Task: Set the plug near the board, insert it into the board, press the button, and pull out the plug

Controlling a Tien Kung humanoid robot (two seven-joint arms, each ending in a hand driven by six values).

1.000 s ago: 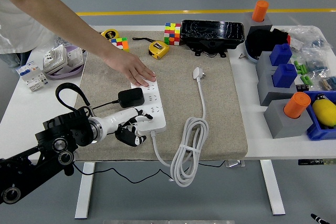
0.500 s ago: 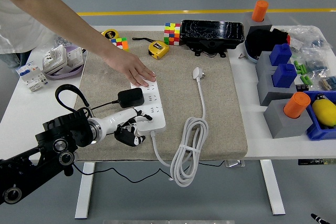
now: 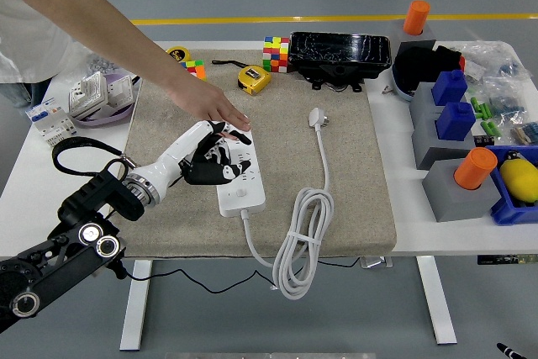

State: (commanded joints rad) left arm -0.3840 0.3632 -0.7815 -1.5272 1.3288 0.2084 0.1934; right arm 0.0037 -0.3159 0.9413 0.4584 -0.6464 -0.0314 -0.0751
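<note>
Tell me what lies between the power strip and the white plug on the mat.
Head view: only bare mat between the power strip and the white plug.

A white rectangular plastic power strip (image 3: 238, 176) lies on a beige woven cloth mat (image 3: 353, 182) that covers the white bench (image 3: 50, 182). The robot's left hand (image 3: 210, 157) is white-backed with black fingers. The coiled rubber cable (image 3: 301, 241) and its flat plug (image 3: 318, 118) are white. Toward the bench's far edge sit a multicoloured chequered puzzle cube (image 3: 276, 53) and a yellow tape measure (image 3: 254, 79). At the right edge, orange cylinders (image 3: 475, 167) stand on grey blocks (image 3: 454, 195).
</note>
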